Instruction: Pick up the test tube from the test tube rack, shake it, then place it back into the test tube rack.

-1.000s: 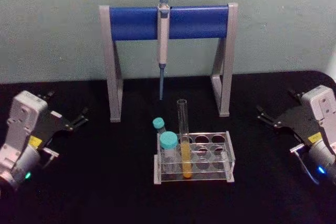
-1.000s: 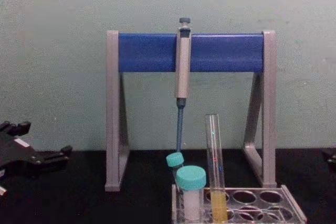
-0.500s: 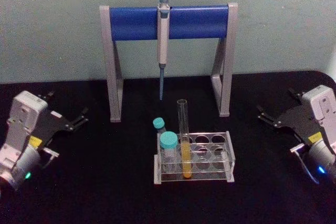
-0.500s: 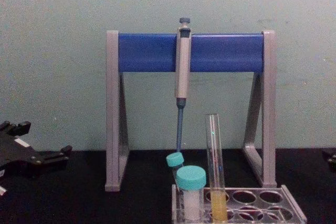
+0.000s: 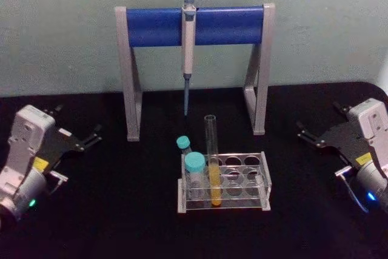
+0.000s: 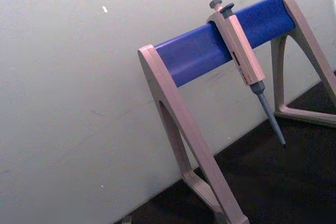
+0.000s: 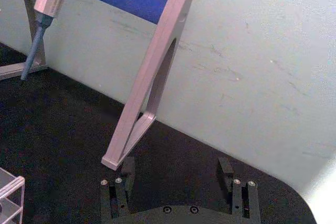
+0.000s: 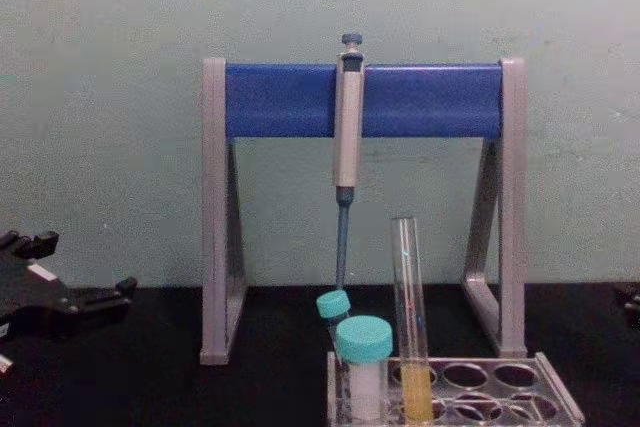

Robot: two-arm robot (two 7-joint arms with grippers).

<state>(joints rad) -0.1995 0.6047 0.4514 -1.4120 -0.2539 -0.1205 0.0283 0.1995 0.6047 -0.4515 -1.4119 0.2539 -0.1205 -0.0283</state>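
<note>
The test tube stands upright in the front row of the test tube rack, near its left end, with yellow-orange liquid in its lower part. From the chest, the test tube rises well above the test tube rack. My left gripper rests open at the table's left side, far from the rack, and my left gripper also shows at the chest view's left edge. My right gripper rests open at the right side, with nothing between its fingers.
Two teal-capped vials sit in the rack just left of the tube. Behind the rack stands a grey-legged stand with a blue crossbar, from which a pipette hangs. A wall closes off the back of the black table.
</note>
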